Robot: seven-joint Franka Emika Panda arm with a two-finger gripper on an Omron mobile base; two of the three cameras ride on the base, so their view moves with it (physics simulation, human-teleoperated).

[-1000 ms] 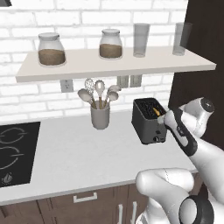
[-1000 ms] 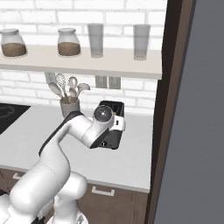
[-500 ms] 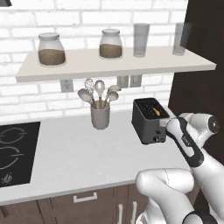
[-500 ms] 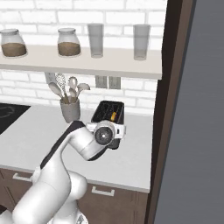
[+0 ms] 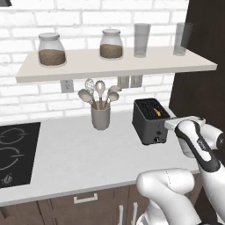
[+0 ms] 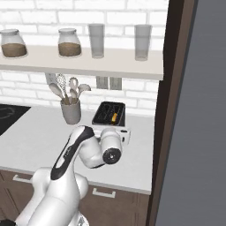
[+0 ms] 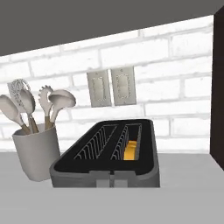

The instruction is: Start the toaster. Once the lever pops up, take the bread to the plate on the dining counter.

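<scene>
base views: behind arm, left/right, share toaster (image 5: 150,121) | hand view: close, level

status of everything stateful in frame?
toaster: upright on the counter, two slots open on top.
bread: sunk in one toaster slot, not popped up.
hand: shut, empty, at the toaster's front end.
utensil cup: upright, holding spoons and a whisk.
jars: lidded, part filled with brown stuff, on the shelf.
glasses: upright, empty, on the shelf.
cooktop: no pot on it.
</scene>
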